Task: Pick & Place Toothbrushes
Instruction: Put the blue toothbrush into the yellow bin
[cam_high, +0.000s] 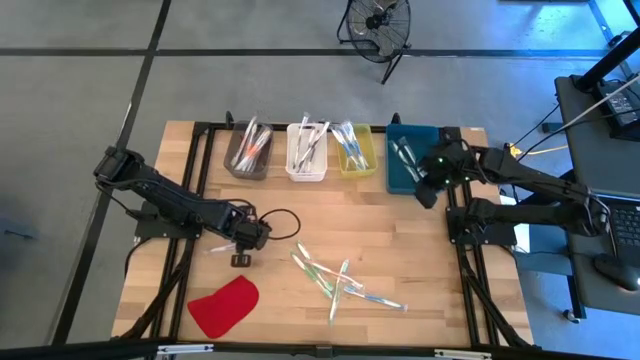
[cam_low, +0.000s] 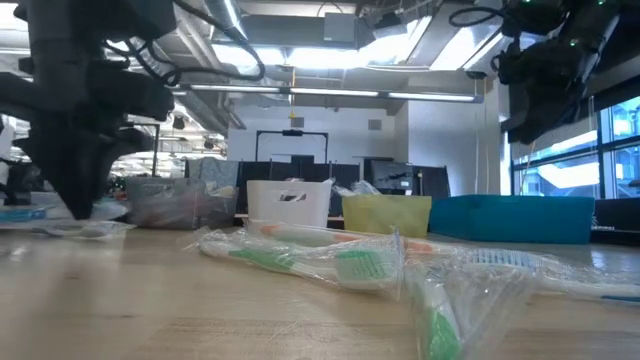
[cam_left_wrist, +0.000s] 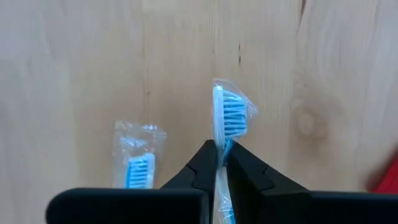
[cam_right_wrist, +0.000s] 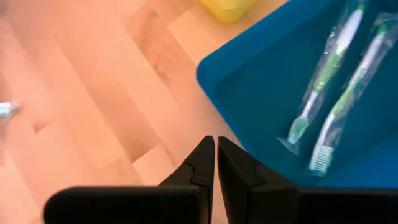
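From above, we're seeing the left end effector (cam_high: 241, 259) sitting lower left on the bench (cam_high: 420, 255), loose toothbrushes (cam_high: 335, 280) lying lower centre. Left wrist cam: it's pinching a blue toothbrush (cam_left_wrist: 229, 115). Right wrist cam: right end effector (cam_right_wrist: 216, 151) is closed with nothing in it, hanging by the blue bin (cam_right_wrist: 261, 81) holding two green toothbrushes (cam_right_wrist: 323, 74).

Pale, light-grained wood is seen on the table (cam_high: 420, 270). A red cloth piece (cam_high: 223, 306) lies at 7 o'clock. At 12 o'clock the bins are coloured grey (cam_high: 247, 160), white (cam_high: 306, 166), yellow (cam_high: 356, 152) and blue (cam_high: 404, 172). Green-and-white toothbrushes (cam_right_wrist: 336, 87) are shown in the blue bin, and blue bristles on a clear-wrapped toothbrush (cam_left_wrist: 230, 115) between black fingers (cam_left_wrist: 199, 171).
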